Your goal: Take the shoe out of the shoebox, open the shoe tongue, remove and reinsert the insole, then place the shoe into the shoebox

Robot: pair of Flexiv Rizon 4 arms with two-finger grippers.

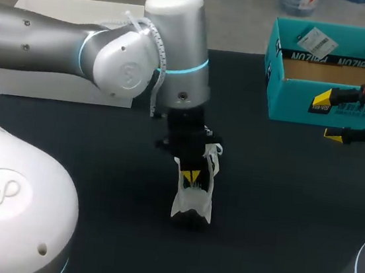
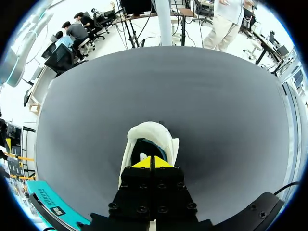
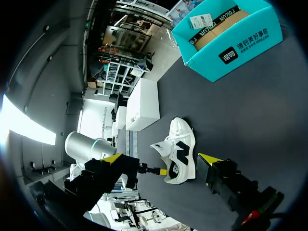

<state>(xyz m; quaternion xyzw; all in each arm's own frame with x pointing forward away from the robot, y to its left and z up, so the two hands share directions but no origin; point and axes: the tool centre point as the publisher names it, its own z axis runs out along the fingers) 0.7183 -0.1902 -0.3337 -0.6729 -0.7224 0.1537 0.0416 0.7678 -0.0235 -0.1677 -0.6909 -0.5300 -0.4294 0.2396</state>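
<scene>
left tool point(image 1: 191, 175) points down into the shoe point(image 1: 192, 205), tips together.

**Black desk, three things on it**

The desk point(image 1: 280, 208) has a dark, matte top, plain all over. Near its middle a white shoe point(image 1: 194, 201) with dark side markings stands on its sole. At about 1 o'clock from the shoe, towards the far edge, sits the teal shoebox point(image 1: 293, 100). It is open at the top, with a brown cardboard floor showing inside. At about 10 o'clock, also at the far edge, lies a long white box point(image 1: 55, 87). The shoe is well apart from both.
</scene>
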